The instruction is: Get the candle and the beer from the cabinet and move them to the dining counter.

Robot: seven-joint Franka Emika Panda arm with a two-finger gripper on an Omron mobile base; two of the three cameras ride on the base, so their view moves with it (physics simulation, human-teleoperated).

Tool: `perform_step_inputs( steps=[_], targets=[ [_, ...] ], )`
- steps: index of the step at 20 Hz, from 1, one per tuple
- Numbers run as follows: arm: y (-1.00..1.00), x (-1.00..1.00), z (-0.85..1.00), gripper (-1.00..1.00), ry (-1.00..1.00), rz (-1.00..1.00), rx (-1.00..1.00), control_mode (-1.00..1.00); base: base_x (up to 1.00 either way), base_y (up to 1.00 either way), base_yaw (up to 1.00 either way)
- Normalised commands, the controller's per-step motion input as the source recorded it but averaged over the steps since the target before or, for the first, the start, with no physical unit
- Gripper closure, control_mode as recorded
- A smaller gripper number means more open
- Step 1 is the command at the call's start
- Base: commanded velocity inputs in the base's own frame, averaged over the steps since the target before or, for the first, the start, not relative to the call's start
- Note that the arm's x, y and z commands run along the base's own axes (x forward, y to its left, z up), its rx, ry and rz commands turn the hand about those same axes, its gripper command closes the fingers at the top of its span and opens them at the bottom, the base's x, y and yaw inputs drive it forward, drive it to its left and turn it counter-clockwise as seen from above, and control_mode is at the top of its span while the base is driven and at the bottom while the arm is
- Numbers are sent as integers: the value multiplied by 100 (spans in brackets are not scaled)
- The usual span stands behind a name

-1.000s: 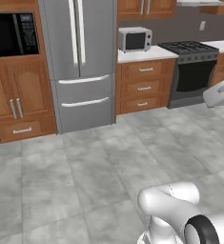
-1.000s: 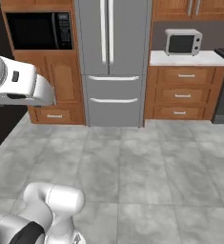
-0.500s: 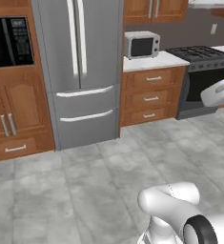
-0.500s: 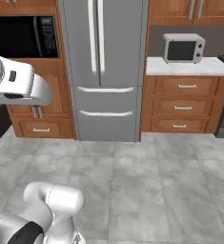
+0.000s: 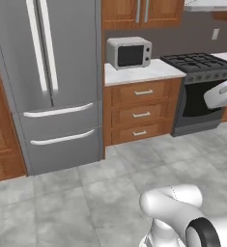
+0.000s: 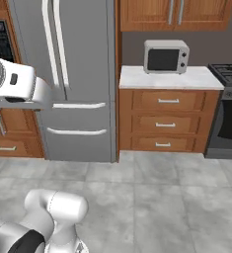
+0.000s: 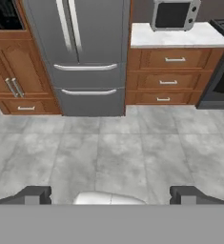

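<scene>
In the hand view my gripper [image 7: 111, 194] is open, its two dark fingertips [image 7: 33, 194] far apart with nothing between them, pointing over the grey tiled floor toward the fridge and drawers. A reddish-brown wall cabinet [image 5: 139, 12] [image 6: 179, 14] with grey bar handles hangs above the microwave, its doors shut. The candle and the beer are hidden. The dining counter is out of view.
A steel fridge [image 5: 52, 82] [image 6: 78, 74] stands ahead on the left. Beside it is a low drawer unit [image 5: 141, 116] [image 6: 164, 123] with a marble top carrying a microwave [image 5: 129, 52] [image 6: 166, 56]. A black stove [image 5: 199, 91] is at the right. Open floor [image 7: 113, 147] lies ahead.
The whole picture has shifted: the base has driven closer and rightward, so the fridge, microwave and stove look larger and sit further left. The gripper stays open.
</scene>
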Motion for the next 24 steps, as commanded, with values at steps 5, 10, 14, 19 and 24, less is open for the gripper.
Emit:
perform_step_inputs(
  steps=[5, 10, 14, 19, 24],
  targets=[
    [0, 0, 0, -100, 0, 0, 0, 100, 95, -100, 2],
    [0, 0, 0, -100, 0, 0, 0, 100, 63, -100, 2],
    [0, 0, 0, -100, 0, 0, 0, 100, 34, -100, 1],
    [0, 0, 0, -100, 0, 0, 0, 100, 2, -100, 1],
    [0, 0, 0, -100, 0, 0, 0, 100, 0, -100, 1]
  ],
)
